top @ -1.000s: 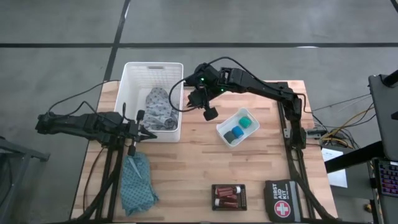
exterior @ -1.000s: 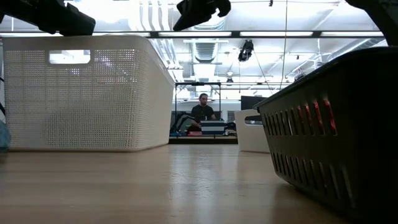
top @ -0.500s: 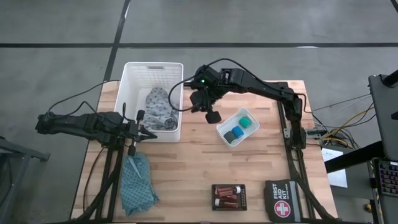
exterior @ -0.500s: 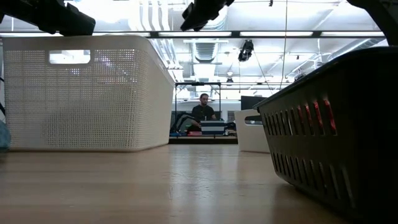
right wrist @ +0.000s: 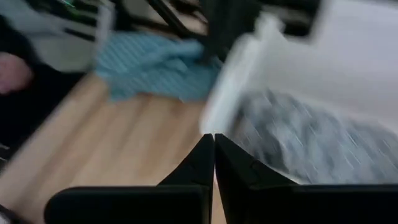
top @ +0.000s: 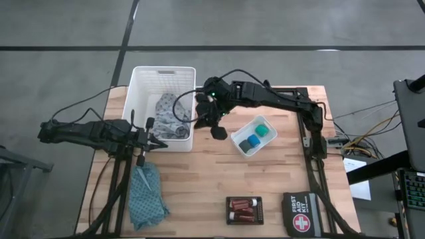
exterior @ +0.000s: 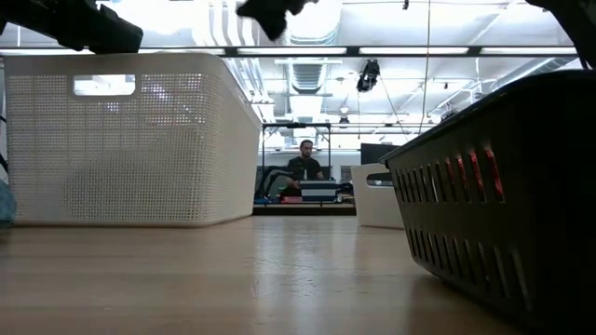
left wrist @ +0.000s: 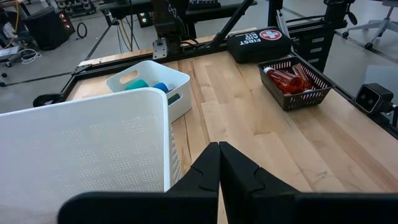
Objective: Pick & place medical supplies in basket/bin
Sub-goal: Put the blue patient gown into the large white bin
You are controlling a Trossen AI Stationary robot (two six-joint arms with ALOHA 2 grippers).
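Note:
The white basket [top: 147,81] stands at the table's far left with the grey patterned cloth [top: 170,115] lying inside it. The teal cloth [top: 147,196] lies crumpled on the table near the front left. A small white tray [top: 241,147] holds the blue piece [top: 250,142] and the green piece [top: 264,131]. Red bottles [top: 243,208] lie in a small black basket near the front edge. My right gripper [top: 217,131] is shut and holds nothing; it hangs above the table just right of the basket's right wall. My left gripper [top: 151,141] is shut, at the basket's near side.
A black first aid pouch [top: 302,212] lies at the front right corner. The left wrist view shows bare wood [left wrist: 280,143] between the basket, the tray [left wrist: 149,87] and the black basket [left wrist: 292,78]. A person [exterior: 304,160] sits far off in the room behind.
My right gripper has swung toward the table's left, closer to the basket's right wall, and its wrist has rolled. It has closed the last little way. The left arm and all the objects have kept still.

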